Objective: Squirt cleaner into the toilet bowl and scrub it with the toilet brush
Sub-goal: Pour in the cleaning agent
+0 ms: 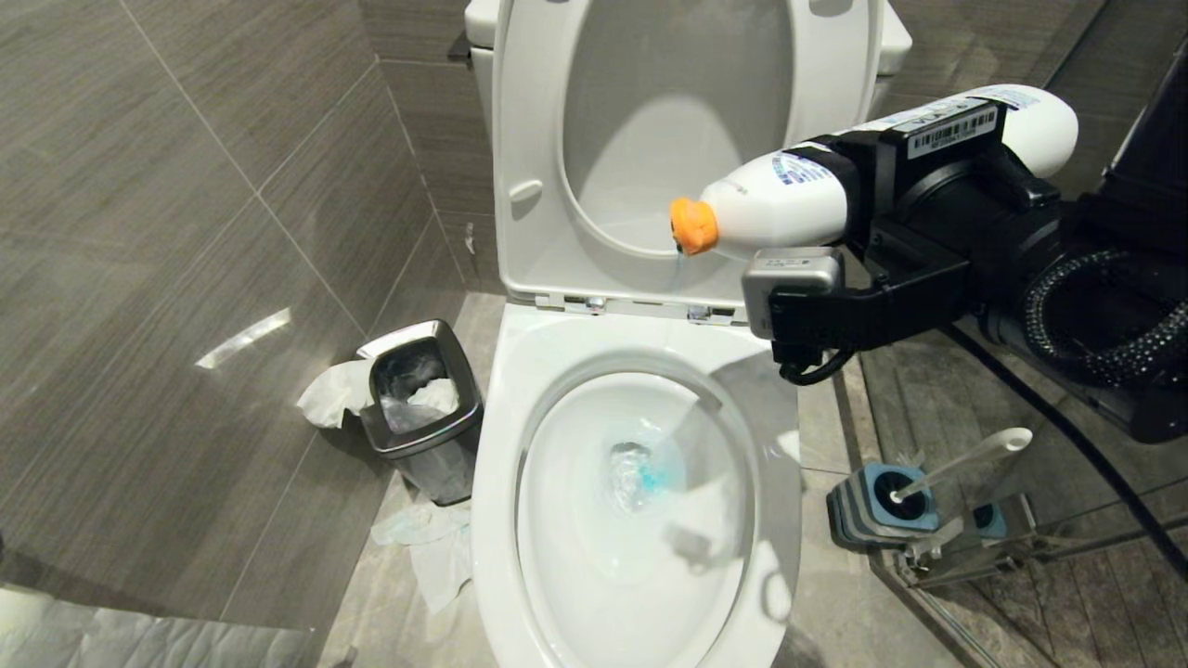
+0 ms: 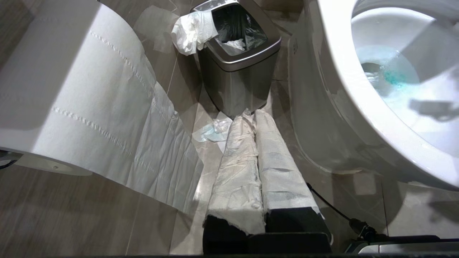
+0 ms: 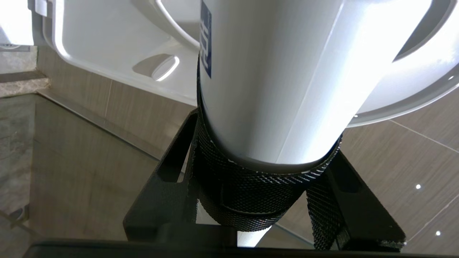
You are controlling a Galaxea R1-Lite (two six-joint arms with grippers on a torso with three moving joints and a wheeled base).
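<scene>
above the toilet bowl (image 1: 520,390) back rim, right gripper (image 1: 868,186) clamped mid-body on soft, squeezable, probably slippery cleaner bottle (image 1: 789,199); left gripper (image 2: 256,168) shut.

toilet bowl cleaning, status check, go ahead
Right gripper shut on cleaner bottle, tipped over toilet bowl, blue cleaner in water. Left gripper shut, parked low. Toilet brush in holder, nothing blocking.
</scene>
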